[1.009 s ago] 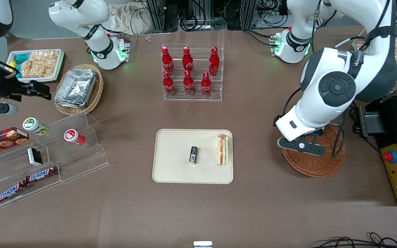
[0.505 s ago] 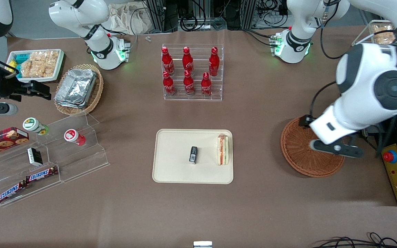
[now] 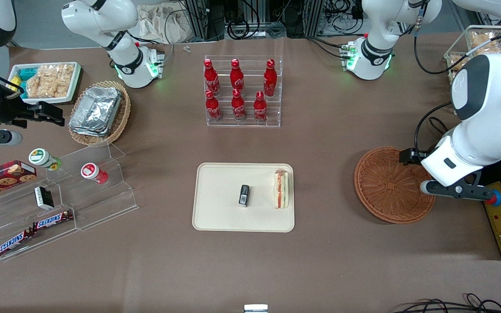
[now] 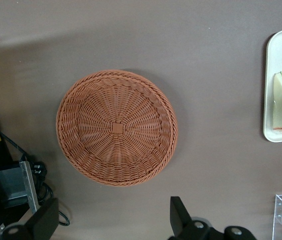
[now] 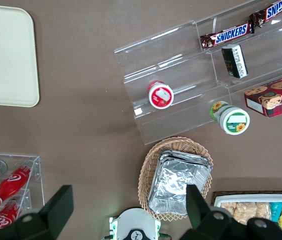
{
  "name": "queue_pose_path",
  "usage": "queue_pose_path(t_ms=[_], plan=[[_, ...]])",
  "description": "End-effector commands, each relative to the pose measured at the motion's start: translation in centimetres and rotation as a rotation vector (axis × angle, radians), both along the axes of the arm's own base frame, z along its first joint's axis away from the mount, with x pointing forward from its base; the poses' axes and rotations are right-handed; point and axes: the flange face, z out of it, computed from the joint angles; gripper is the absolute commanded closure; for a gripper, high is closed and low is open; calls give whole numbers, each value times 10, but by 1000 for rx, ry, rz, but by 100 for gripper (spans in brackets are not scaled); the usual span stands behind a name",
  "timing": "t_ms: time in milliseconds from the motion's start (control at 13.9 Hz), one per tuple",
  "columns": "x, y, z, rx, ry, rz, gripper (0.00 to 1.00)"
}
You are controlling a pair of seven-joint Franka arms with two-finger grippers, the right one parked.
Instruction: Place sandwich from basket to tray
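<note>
Front view: the whole tabletop is seen from high above, facing both arm bases.
Left wrist view: the basket is looked straight down on from above, past the spread claw.
Shared: basket, tray and sandwich.

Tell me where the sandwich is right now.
The sandwich lies on the tray, at the tray's edge nearest the basket, beside the small black box. The open gripper hangs over the basket's rim toward the working arm's end.
</note>
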Motion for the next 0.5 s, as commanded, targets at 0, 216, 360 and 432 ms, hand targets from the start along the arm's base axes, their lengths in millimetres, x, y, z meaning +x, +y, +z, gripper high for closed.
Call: queue_pose_path(t_ms=[0, 216, 360, 432], plan=[[-3, -1, 9, -20, 7, 4, 0], [-3, -3, 9, -36, 9, 29, 0], [-4, -3, 9, -40, 10, 31, 0], [-4, -3, 10, -42, 9, 31, 0]])
